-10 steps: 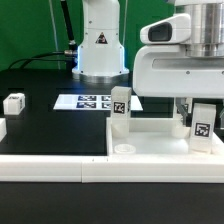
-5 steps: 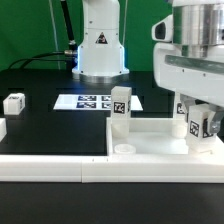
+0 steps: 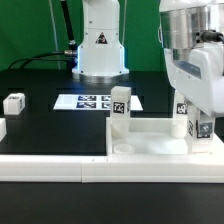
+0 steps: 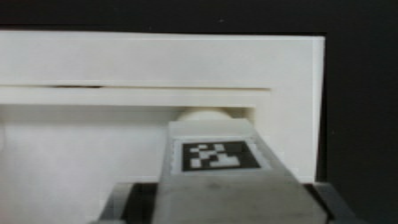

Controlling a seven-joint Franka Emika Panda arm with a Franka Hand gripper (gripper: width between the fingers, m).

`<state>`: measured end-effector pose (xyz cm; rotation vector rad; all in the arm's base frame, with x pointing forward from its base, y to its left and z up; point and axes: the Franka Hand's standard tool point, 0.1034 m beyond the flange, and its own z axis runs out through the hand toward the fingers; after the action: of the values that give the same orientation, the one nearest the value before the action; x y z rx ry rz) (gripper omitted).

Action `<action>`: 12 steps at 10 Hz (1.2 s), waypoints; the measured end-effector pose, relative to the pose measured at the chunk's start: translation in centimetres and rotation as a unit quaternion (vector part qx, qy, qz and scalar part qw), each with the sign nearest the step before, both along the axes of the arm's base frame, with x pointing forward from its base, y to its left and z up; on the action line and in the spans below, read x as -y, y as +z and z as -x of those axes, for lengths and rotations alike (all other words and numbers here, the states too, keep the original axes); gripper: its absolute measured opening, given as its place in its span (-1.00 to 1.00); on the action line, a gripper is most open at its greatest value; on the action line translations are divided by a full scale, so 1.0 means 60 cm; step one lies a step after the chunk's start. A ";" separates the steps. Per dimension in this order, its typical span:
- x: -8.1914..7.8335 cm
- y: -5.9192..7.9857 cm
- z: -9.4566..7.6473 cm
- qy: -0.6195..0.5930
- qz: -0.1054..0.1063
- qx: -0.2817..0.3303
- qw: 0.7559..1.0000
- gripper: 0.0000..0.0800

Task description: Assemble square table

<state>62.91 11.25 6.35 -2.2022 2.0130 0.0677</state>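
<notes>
The black work surface fills most of the scene, with the robot's white base at its far edge. The arm comes down on the exterior view's right.

The tabletop, a flat white square slab, lies on the near right of the work surface. Its near edge is against the long white rail, which runs along the near side. The marker board lies flat farther back, just left of the slab's far left corner.

One leg, the standing leg, is upright at the slab's far left corner with a tag facing the camera. The gripper is clamped on a second one, the held leg, upright over the right side of the slab. In the wrist view a grey finger presses each side of it, below its tag. Whether its lower end is seated in a hole cannot be told.

A loose leg lies well apart on the far left, and another white piece is cut off by the left edge.

An open round hole shows at the slab's near left corner.
</notes>
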 end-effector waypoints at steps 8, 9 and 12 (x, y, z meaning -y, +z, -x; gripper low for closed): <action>-0.001 0.006 -0.008 0.472 0.056 0.063 0.878 0.62; -0.008 0.008 -0.009 0.573 0.071 0.059 0.815 0.62; -0.008 0.009 -0.014 0.589 0.069 0.053 0.803 0.29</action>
<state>63.75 11.74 6.89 -3.0555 0.3191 -0.0655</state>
